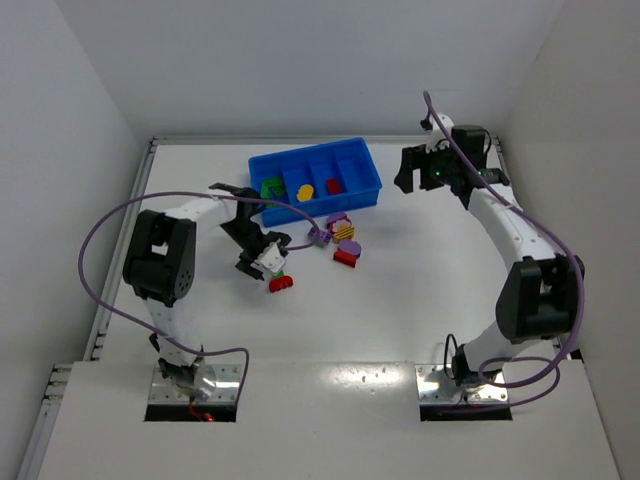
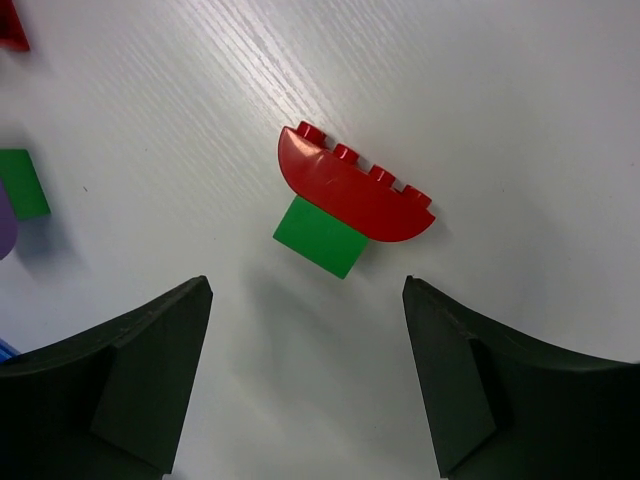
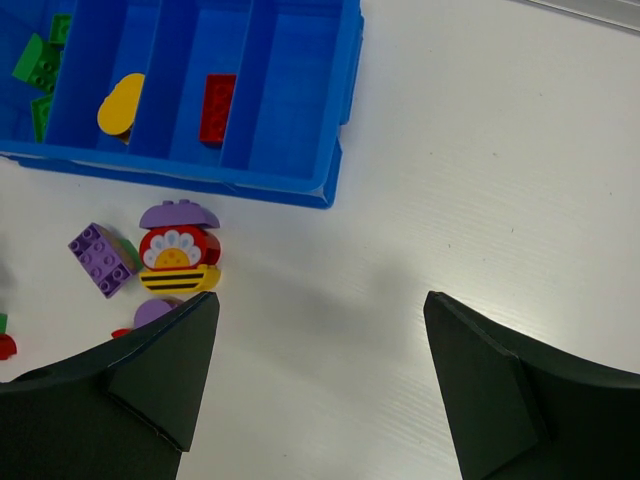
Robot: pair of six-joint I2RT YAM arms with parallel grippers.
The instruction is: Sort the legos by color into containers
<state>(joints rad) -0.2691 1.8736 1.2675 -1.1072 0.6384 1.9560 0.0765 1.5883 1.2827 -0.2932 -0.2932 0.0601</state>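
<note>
The blue tray (image 1: 320, 204) holds green legos (image 1: 272, 186) in its left compartment, a yellow one (image 1: 305, 191) and a red one (image 1: 334, 186) in the middle two; the rightmost compartment holds nothing. My left gripper (image 1: 264, 258) is open just above a red arched lego (image 2: 350, 190) stuck to a green lego (image 2: 322, 236), which lie ahead of its jaws (image 2: 306, 290). My right gripper (image 1: 412, 170) is open and empty, to the right of the tray, over bare table (image 3: 321, 300). In front of the tray lie a purple lego (image 3: 100, 258), a purple dome (image 3: 178, 213), a red flower lego (image 3: 178, 248) and a yellow striped lego (image 3: 178, 278).
The tray (image 3: 335, 170) lies at the back middle of the white table. More loose legos, a green one (image 2: 22, 183) and a red one (image 2: 12, 30), lie at the left edge of the left wrist view. White walls close in the table on three sides.
</note>
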